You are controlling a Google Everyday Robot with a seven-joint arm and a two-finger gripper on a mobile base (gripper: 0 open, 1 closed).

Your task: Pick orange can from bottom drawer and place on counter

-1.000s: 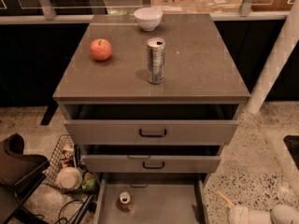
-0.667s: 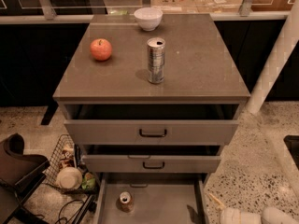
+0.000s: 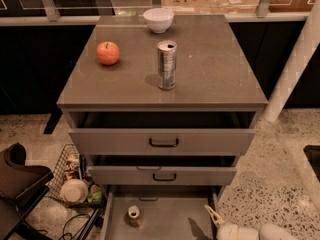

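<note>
Bottom drawer (image 3: 170, 223) open, with the orange can (image 3: 134, 216) upright on the left of its floor. The gripper (image 3: 214, 217) sits at the drawer's right side, well apart from the can — it is spread wide open. On the counter (image 3: 215, 69) we see 3 items — an apple (image 3: 108, 53), a silver can (image 3: 167, 64) and a white bowl (image 3: 158, 20).

Warm light from above brightens the worktop (image 3: 210, 74); the silver can (image 3: 167, 64) throws a soft shadow leftward. The bottom drawer (image 3: 165, 221) is dimmer, and the end effector (image 3: 215, 216) at its right edge shadows its floor.
</note>
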